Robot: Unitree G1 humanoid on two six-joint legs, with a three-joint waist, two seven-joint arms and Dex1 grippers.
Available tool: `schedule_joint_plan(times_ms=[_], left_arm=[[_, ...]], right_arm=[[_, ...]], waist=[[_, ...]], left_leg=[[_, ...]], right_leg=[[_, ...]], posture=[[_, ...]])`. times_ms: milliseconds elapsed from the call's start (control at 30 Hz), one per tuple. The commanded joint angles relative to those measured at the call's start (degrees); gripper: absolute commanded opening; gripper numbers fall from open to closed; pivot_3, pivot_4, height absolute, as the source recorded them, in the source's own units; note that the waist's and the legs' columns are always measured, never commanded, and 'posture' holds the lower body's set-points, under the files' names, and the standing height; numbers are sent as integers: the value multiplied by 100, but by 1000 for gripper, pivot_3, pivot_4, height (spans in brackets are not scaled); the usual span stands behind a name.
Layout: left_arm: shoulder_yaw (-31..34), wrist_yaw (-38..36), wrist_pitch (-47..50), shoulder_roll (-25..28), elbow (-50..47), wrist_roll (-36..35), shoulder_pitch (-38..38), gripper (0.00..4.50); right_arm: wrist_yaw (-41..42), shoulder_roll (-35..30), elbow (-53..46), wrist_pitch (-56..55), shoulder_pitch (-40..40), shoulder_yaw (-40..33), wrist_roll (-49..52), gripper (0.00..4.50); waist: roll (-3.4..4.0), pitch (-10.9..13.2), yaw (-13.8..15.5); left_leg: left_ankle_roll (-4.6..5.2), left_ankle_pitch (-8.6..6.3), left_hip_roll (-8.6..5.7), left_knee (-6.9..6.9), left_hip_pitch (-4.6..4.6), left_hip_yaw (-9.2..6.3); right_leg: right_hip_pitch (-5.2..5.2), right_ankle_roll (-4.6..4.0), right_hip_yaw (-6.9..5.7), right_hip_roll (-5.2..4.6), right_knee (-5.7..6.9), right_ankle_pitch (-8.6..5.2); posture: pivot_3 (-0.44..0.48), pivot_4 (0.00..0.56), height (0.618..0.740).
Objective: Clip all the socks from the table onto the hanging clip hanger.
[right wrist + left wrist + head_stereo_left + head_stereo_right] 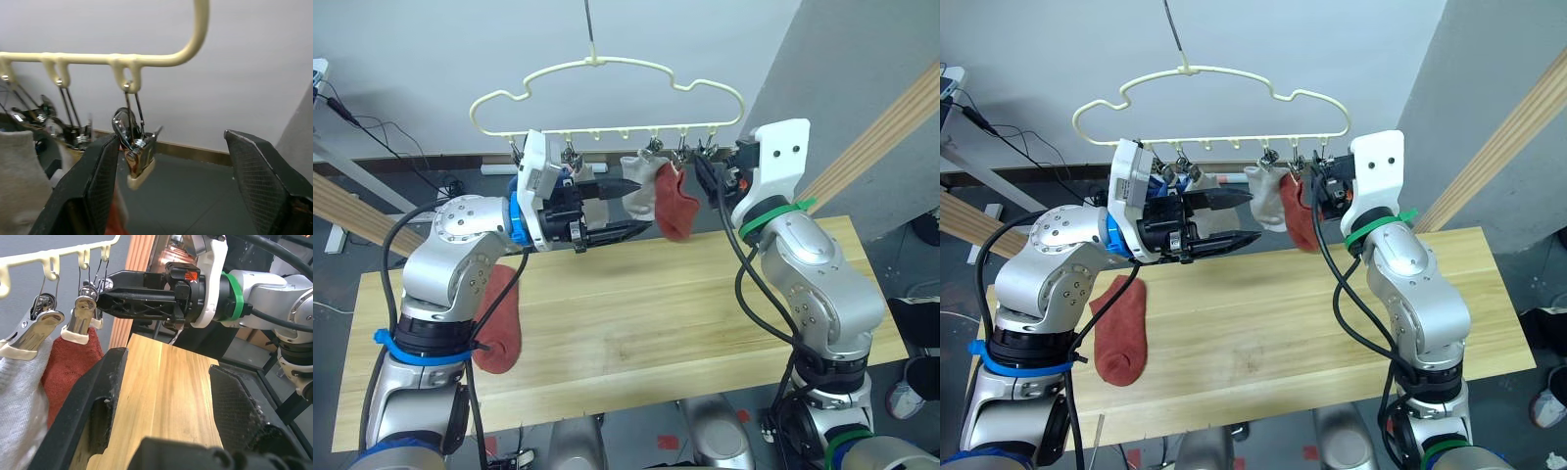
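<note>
Pale wall (431, 59), dark floor (372, 186) with cables (386, 132), slanted wooden poles (881, 132).

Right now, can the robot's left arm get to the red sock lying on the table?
Probably yes. The red sock lies flat on the table on the robot's left side, right below its left arm, with nothing on top of it. The left gripper is open and holds nothing, but it is up by the clip hanger, so it must come down.

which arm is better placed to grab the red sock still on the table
Left. The rust-red sock lies on the table on the robot's left side, just below the left end effector, which is open and empty. The right end effector is up at the clip hanger.
</note>
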Motion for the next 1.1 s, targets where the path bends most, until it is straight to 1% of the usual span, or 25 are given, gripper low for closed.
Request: schedule_joint_plan(times_ms=[33,333,1100], left_arm=[[-23,-73,-142,-20,-91,36,-21,3004],[-35,-89,-153,-82,-83,92,-28,3004],[-72,-143,-103,-174,-94,128,-48,3004]], right_arm=[[-81,61,-105,-125,-14,-33,-126,3514],[-147,173,-274,31,89,-122,-146,3514],[-366,603,-547,316,43,-348,-41,3514]], waist=[[0,0,0],[0,0,-3],[0,0,-20]], left_leg=[[0,0,0,0,0,0],[1,-1,0,1,0,0],[2,-1,0,3,0,-2]], right_leg=[[0,0,0,0,0,0],[0,0,0,0,2,0],[0,-1,0,0,5,1]], posture=[[-284,342,730],[-287,345,730],[-304,346,730]])
